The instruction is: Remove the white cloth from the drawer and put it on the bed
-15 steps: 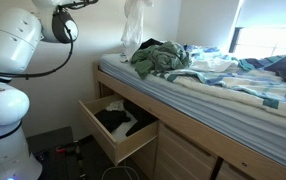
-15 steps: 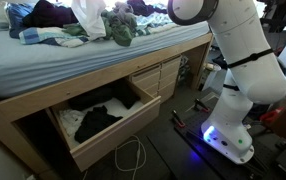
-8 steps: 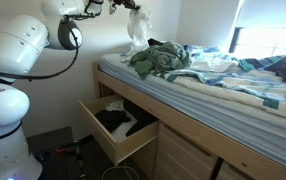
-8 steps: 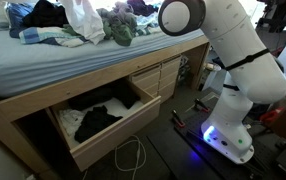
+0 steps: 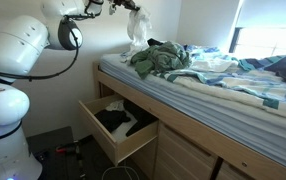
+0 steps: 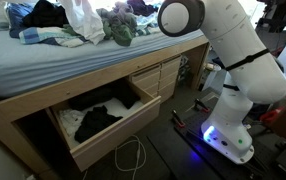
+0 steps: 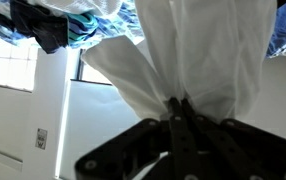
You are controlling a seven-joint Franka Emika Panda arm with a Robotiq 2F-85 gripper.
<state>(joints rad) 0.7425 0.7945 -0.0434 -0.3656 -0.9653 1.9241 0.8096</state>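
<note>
White cloth [image 5: 135, 35] hangs from the hand [image 5: 133, 8] over the bed's [image 5: 223, 100] left end, just beside a green clothes pile [image 5: 161, 60]. In the wrist view the hand [image 7: 178, 106] is clenched on the cloth's bunched top. The drawer [image 5: 118, 142] below is open, with dark clothes [image 5: 115, 119] inside.

Vs 1 s ago, hand [image 5: 134, 9] w/ white cloth [image 5: 136, 35] dropped lower over bed [image 5: 218, 97].

White Panda arm [image 6: 238, 45], black gripper [image 7: 178, 104].
Glossy rounded white links met at dark joint rings [image 5: 69, 34]; the base [image 6: 229, 140] glowed blue below.
</note>
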